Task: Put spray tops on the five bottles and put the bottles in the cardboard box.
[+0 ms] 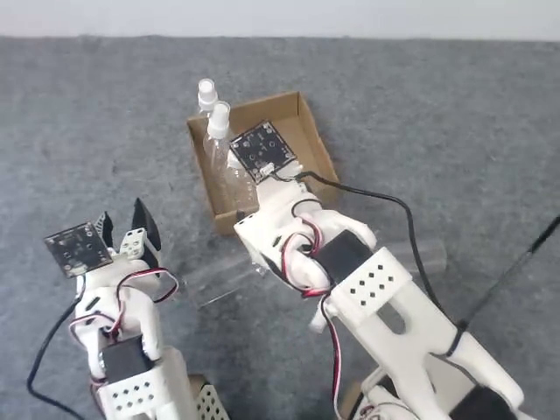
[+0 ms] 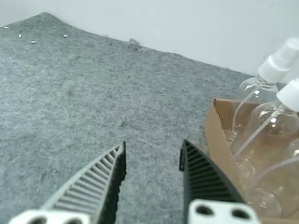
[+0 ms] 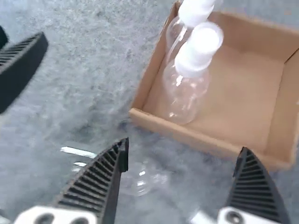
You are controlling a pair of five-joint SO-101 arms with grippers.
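Clear plastic spray bottles (image 1: 216,131), three with white tops fitted, stand upright along the left side inside the brown cardboard box (image 1: 306,131). One more clear bottle (image 3: 145,179) lies on its side on the grey carpet (image 1: 437,114), just near of the box. Right gripper (image 3: 183,149) hovers over that lying bottle, fingers spread wide, holding nothing. Left gripper (image 2: 153,151) is left of the box above the carpet, fingers apart, empty.

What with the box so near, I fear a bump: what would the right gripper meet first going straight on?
Probably the near wall of the cardboard box, just ahead between the open fingers of the right gripper. Depth is unclear, so it may clear the rim.
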